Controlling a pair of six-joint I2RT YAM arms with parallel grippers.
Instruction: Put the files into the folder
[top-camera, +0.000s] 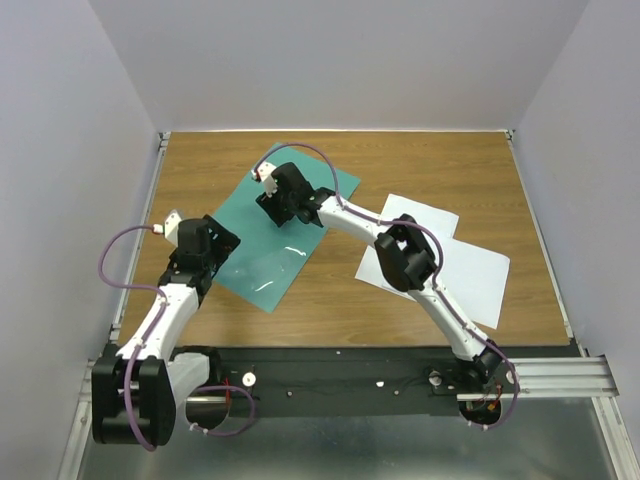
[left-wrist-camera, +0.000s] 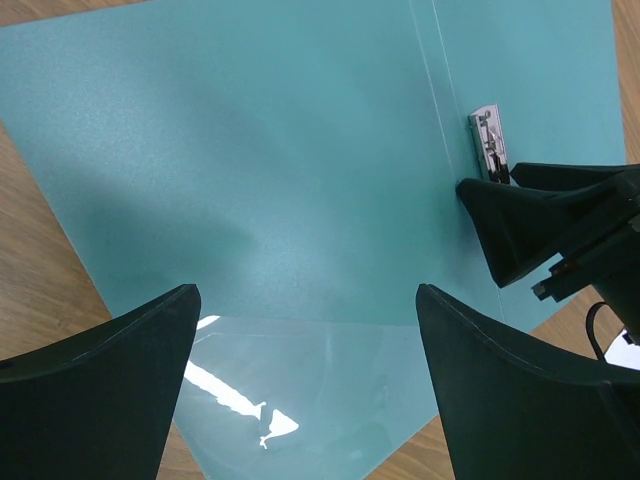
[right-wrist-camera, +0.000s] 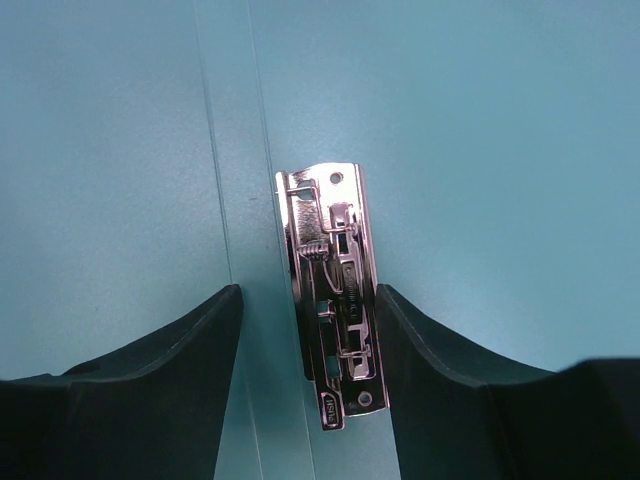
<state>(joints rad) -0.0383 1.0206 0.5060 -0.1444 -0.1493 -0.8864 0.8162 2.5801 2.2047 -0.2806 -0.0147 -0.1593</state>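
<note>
Now the right pincer (right-wrist-camera: 310, 295) stands open astride the metal clip (right-wrist-camera: 340, 250) on the folder (right-wrist-camera: 480, 150).

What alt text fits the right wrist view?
A shiny metal clip on the teal folder sits between the right pincer's two black fingers. One finger is at the clip's edge; the other leaves a gap. The folder fills the frame.

Teal-green folder (top-camera: 258, 262) with silver clip (right-wrist-camera: 333, 300), white files (top-camera: 470, 270), brown wood-grain table (top-camera: 400, 160)
</note>
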